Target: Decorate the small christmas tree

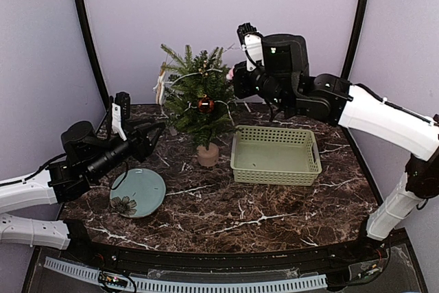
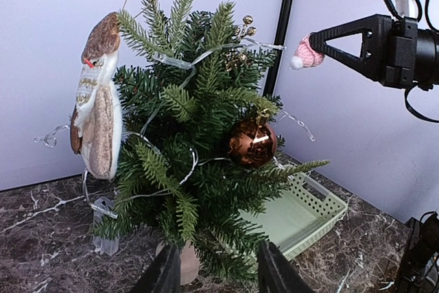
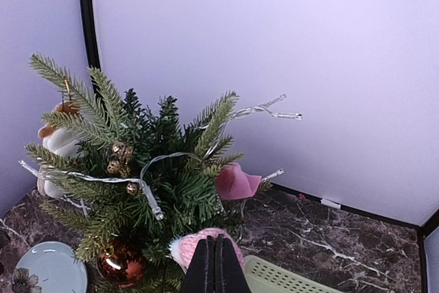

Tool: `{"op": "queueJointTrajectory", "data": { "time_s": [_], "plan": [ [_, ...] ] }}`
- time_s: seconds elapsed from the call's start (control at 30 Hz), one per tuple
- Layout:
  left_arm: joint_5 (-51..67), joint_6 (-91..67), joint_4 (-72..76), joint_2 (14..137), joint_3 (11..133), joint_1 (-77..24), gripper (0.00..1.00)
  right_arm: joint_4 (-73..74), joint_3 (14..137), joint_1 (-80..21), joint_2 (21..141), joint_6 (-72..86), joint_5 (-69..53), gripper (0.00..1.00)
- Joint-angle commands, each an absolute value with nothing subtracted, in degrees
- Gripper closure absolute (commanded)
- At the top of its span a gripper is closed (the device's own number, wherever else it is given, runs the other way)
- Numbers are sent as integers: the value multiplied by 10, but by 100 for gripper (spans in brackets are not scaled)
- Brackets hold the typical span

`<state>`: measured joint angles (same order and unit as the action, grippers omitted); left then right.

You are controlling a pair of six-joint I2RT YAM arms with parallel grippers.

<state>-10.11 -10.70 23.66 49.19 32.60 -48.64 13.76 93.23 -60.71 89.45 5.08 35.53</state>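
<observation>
Teal plate [image 1: 147, 184] near left has a dark flowery blob on it, can't tell if it's printed or loose; left gripper [image 2: 218, 246] gapes with nothing in it; green basket [image 1: 274, 175] on the right shows only bare floor; small christmas tree [image 1: 199, 101] stands far middle, just left of the basket, in its pot [image 1: 208, 155]; right gripper [image 3: 215, 241] is pinched tight on a pink hat [image 2: 304, 53] by the treetop.
</observation>
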Motion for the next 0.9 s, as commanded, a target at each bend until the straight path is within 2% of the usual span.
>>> {"op": "queueJointTrajectory", "data": {
  "time_s": [0.0,0.87],
  "plan": [
    [-102,-104,257,487,342,-486,59,112,954,-610,924,24,387,100],
    [-109,-100,262,480,335,-486,59,87,915,-588,975,33,373,98]
  ]
}}
